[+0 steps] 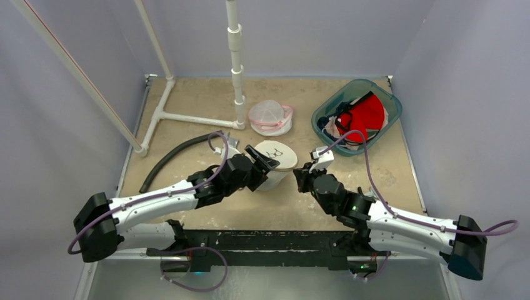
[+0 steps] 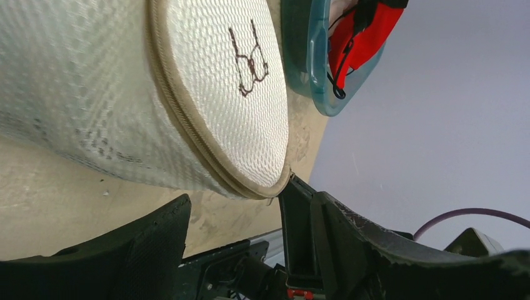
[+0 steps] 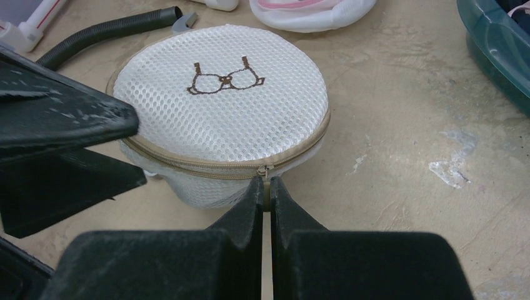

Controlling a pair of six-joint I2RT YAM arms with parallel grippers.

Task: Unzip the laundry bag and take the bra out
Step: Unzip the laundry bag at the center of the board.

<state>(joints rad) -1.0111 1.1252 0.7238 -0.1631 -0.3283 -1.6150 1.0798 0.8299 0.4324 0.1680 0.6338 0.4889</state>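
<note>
White round mesh laundry bag (image 3: 225, 119) sits zipped on the beige desk (image 3: 387, 125), just ahead of the right claw (image 3: 267, 187), clamped on its tan zipper pull (image 3: 267, 175); zip curves sideways. Left claw (image 1: 265, 161), spread wide, flanks it.

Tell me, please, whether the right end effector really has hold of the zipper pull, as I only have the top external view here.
Observer: Yes. In the right wrist view the right end effector is shut on the zipper pull, at the near rim of the laundry bag.
Operator: Thank you. Is the zip open at all?
Observer: Not visibly. The zipper teeth run closed on both sides of the pull.
Operator: And the other arm?
Observer: The left end effector stands open at the bag's edge. One finger reaches the lid's rim, but I cannot tell whether it presses.
</note>
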